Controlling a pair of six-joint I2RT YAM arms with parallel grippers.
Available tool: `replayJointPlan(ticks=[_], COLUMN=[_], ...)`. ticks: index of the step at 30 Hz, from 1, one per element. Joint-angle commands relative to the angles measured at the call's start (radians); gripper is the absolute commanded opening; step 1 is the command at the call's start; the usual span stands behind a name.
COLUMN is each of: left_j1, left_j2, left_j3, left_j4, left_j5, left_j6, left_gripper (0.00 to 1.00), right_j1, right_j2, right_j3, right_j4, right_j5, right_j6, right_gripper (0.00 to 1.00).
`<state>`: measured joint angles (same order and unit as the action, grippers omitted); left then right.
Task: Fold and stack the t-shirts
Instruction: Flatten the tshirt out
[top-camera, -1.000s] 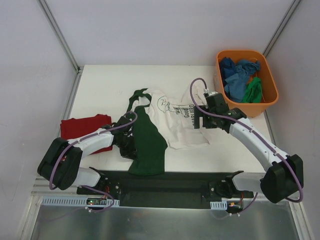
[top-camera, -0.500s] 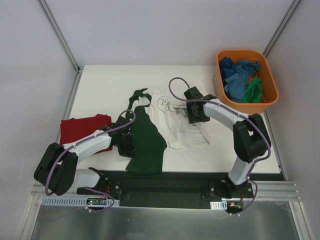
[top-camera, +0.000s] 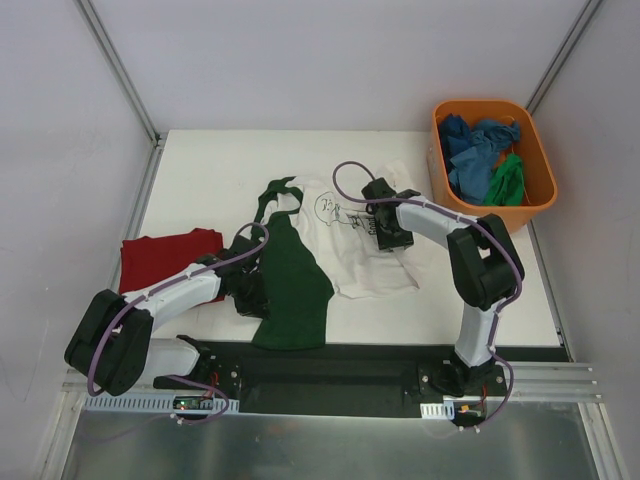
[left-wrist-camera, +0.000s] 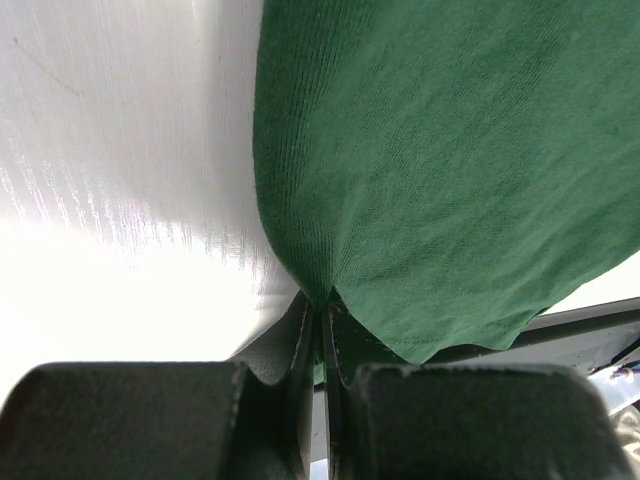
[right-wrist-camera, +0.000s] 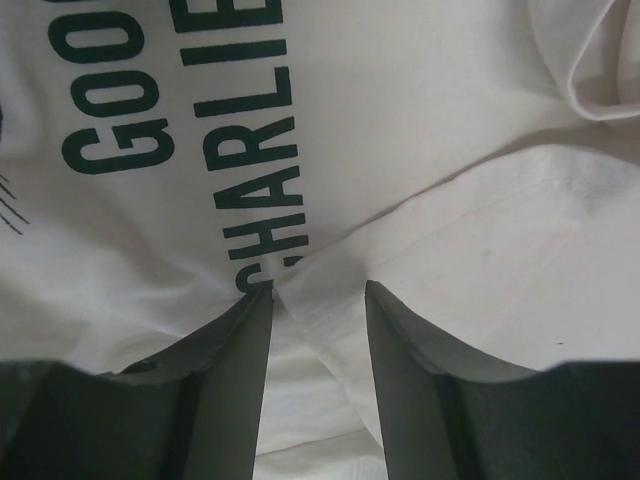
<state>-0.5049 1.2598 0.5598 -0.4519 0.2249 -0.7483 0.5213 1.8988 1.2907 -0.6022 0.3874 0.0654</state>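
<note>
The white t-shirt (top-camera: 352, 258) with black print lies crumpled mid-table, its dark green part (top-camera: 295, 285) folded over toward the front. My left gripper (top-camera: 258, 290) is shut on the green cloth (left-wrist-camera: 450, 180), pinched at the fingertips (left-wrist-camera: 322, 300). My right gripper (top-camera: 390, 238) presses down on the white shirt (right-wrist-camera: 450, 150) beside the green lettering (right-wrist-camera: 250, 130). Its jaws (right-wrist-camera: 318, 290) stand partly apart, straddling a raised fold of white cloth. A plain dark red t-shirt (top-camera: 165, 255) lies folded at the left.
An orange plastic tub (top-camera: 490, 104) at the back right holds blue shirts (top-camera: 475, 150) and a green one (top-camera: 508, 182). White walls enclose the table on three sides. The arms' black base rail (top-camera: 330, 365) runs along the near edge.
The right arm swung left and down onto the white shirt near the lettering, and its jaws narrowed around a fold. The left gripper stayed shut on the green cloth, shifting it slightly.
</note>
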Motion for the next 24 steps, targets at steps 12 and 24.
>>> replayJointPlan(ticks=[12,24], left_j1=[-0.007,-0.007], left_j2=[-0.011,-0.020], left_j3=[-0.005,0.026], left_j4=[-0.010,-0.014], left_j5=[-0.012,-0.004], left_j6=[-0.019,0.015], left_gripper=[0.00,0.00], right_j1=[-0.061,-0.066], right_j2=[-0.030,-0.116], right_j3=[-0.048,-0.057], right_j4=[-0.007,0.002], right_j5=[0.079,-0.013], right_j6=[0.070,0.076], right_gripper=[0.30,0.09])
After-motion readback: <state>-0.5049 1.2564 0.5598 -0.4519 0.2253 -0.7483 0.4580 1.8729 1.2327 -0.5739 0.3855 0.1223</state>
